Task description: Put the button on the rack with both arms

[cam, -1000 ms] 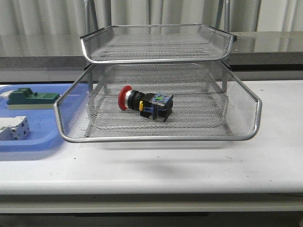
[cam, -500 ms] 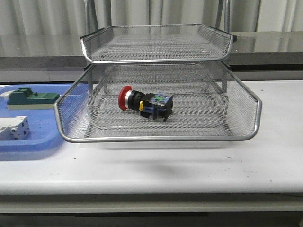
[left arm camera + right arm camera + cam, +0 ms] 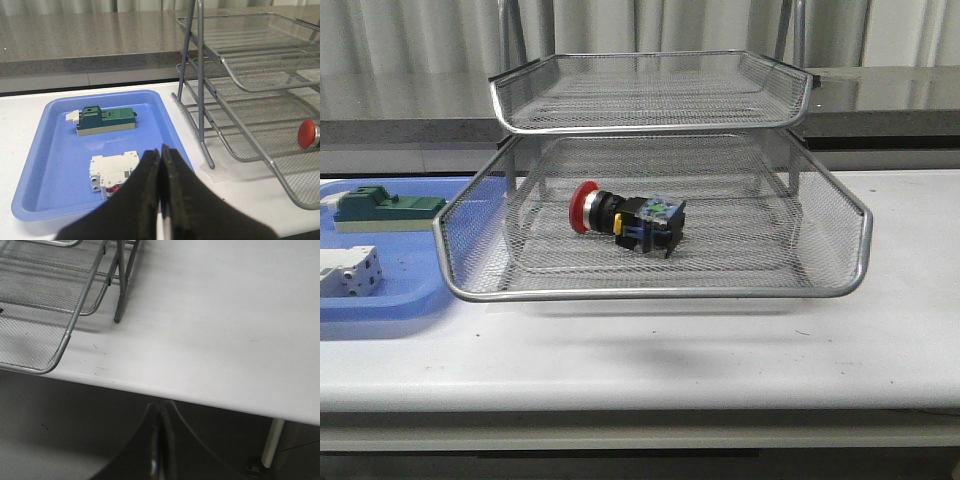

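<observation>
Front view shows the button [image 3: 626,219] lying on its side on the mesh floor of the pulled-out lower tier of the rack [image 3: 650,294], red head toward nine o'clock, blue-yellow block toward three o'clock, a little left of the tier's middle. Nothing holds it. By this picture the placing looks done.

The left gripper [image 3: 160,165] is pinched closed on nothing, hanging over the near edge of the blue tray [image 3: 30,165], where a green-topped block [image 3: 105,119] and a white block [image 3: 114,174] lie. The right gripper [image 3: 160,435] is likewise closed and empty, off the table's front edge [image 3: 210,402], with the rack's corner at about ten o'clock from it.

The button looks small, rigid and light; its round head could roll on the mesh and the glossy cap may slip. If it must be taken again, the black barrel between head and rear block seems the surest grip.

The upper tier overhangs only the back of the lower one, so the button is open from above and in front. The raised chrome rim at six o'clock would catch a low approach. Bare table lies toward three o'clock of the rack.
</observation>
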Controlling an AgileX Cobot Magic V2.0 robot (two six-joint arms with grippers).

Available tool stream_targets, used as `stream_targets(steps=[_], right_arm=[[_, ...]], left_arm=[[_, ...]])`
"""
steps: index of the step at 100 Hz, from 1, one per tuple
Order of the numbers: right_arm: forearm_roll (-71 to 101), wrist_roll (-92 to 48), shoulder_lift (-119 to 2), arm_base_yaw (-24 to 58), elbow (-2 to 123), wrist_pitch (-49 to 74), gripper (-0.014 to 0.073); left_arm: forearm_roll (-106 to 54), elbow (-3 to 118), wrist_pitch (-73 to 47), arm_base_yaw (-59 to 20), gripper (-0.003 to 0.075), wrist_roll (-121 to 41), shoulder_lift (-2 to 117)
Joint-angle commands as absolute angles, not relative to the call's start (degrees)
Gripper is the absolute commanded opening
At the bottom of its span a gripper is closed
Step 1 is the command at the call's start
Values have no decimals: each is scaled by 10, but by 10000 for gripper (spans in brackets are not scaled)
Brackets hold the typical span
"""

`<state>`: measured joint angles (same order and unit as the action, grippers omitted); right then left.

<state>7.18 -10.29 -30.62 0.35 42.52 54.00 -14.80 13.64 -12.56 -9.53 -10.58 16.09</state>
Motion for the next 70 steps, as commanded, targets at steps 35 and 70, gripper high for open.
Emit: stream_targets(steps=[35,70], right_arm=[[83,-104,-308,-1,440,491,-68],[190,-121,-352,-1,440,467,-68]], left_arm=[[-156,152,-73,-93,-20,-99,165],[-156,152,-73,-93,-20,-99,165]])
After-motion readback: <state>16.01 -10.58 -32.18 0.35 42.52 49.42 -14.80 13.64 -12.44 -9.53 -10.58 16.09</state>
